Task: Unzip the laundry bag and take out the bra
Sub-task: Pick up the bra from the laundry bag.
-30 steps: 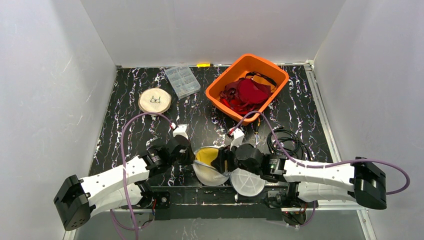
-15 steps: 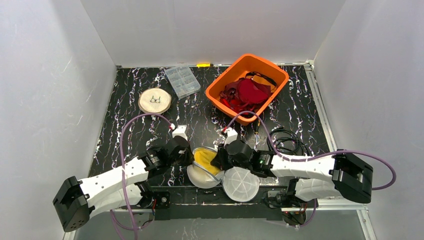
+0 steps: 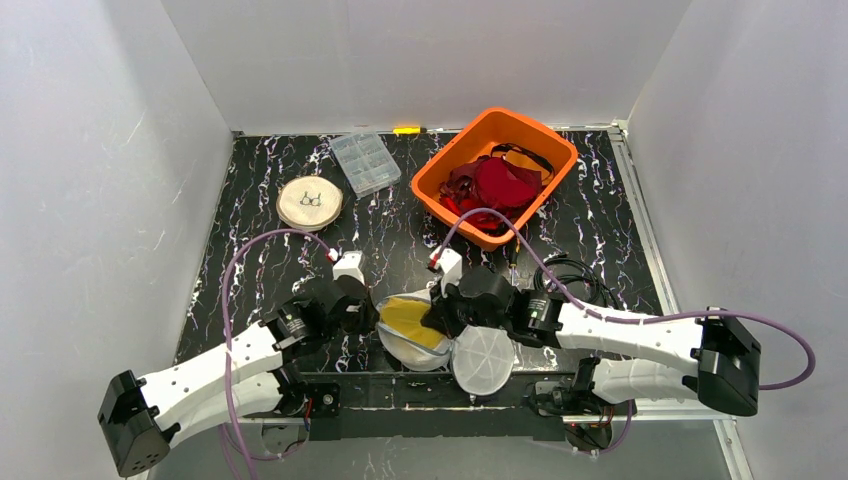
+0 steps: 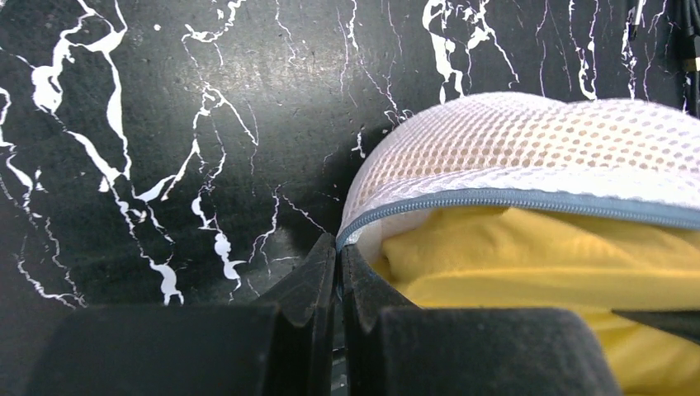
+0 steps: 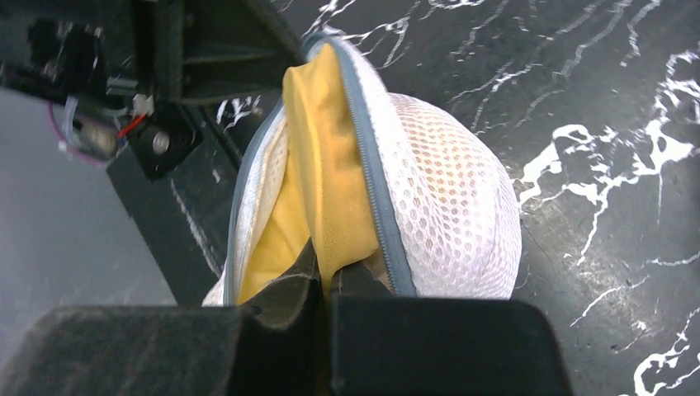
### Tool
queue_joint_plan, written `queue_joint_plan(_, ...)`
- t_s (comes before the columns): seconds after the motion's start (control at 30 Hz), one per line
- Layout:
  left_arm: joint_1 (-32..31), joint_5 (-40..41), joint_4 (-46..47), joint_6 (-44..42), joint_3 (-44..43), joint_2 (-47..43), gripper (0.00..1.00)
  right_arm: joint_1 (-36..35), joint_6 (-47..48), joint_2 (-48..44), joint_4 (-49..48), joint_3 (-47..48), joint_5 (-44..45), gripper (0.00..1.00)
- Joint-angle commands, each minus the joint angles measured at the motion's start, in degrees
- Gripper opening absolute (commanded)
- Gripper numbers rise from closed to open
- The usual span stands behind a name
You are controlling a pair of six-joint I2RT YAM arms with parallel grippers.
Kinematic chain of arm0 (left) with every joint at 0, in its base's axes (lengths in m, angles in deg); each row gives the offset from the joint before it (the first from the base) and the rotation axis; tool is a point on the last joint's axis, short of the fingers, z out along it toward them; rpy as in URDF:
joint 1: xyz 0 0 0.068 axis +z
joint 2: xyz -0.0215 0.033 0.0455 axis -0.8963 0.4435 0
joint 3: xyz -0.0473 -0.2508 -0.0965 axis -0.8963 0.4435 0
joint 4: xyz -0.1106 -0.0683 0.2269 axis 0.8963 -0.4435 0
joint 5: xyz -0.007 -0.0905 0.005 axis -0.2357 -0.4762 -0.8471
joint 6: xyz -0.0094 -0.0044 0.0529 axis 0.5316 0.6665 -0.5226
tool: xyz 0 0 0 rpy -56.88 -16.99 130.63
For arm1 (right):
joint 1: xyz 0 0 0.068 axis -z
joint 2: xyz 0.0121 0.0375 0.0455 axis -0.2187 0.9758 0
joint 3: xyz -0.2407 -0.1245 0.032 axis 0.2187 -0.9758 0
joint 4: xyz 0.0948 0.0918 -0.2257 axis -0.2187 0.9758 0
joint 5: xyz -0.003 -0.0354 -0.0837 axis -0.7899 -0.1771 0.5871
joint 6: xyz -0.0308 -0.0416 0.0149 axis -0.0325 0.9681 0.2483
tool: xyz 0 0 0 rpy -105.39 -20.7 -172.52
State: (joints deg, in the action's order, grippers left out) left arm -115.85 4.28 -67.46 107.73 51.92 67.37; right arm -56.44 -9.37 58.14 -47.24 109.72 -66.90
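Since a second ago the right gripper (image 5: 326,285) has stayed at the laundry bag's unzipped mouth. Its jaws, spread then, are now pressed together on a fold of the yellow bra (image 5: 326,177). The left gripper (image 4: 338,268) stays pinched on the bag's end where the grey-blue zipper (image 4: 512,198) begins, and its arm has drawn a little to the left. Bag and bra lie at the near edge of the black marbled table (image 3: 250,200), between the two wrists. The bra is still inside, with the mesh gaping around it. Farther back nothing has shifted: the coiled black cable (image 3: 575,275), the orange basin (image 3: 437,170) of red garments (image 3: 495,185), the clear compartment box (image 3: 364,162).
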Motion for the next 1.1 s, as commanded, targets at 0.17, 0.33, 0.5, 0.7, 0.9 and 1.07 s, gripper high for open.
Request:
queue_joint_plan(0.17, 0.23, 4.38, -4.33, -1.44, -5.36, 1.2, 0.0, -0.17, 12.52, -2.81, -0.29, 5.78, -17.01, 0.01)
queue_joint_plan(0.33, 0.21, 3.65, -2.7, -1.38, -4.71, 1.67, 0.0, -0.12, 6.79, -7.81, -7.65, 4.78, -8.73, 0.01)
queue_joint_plan(0.5, 0.2, 3.16, -1.28, -1.01, -3.75, 0.47, 0.0, -0.13, -0.63, -14.01, -16.37, -0.45, 5.41, 0.01)
queue_joint_plan(0.7, 0.28, 3.15, -0.5, -0.92, -3.25, 0.36, 0.0, -0.18, -5.98, -18.01, -21.45, -4.88, 13.29, 0.01)
queue_joint_plan(0.9, 0.24, 2.35, 2.75, 0.63, -0.19, 1.82, 0.0, 0.13, -13.33, -23.75, -30.18, -12.05, 18.92, 0.01)
queue_joint_plan(1.07, 0.22, 2.35, 3.57, 1.36, 0.89, 3.79, 0.0, 0.77, -13.48, -22.08, -26.96, -6.67, 13.93, 0.01)
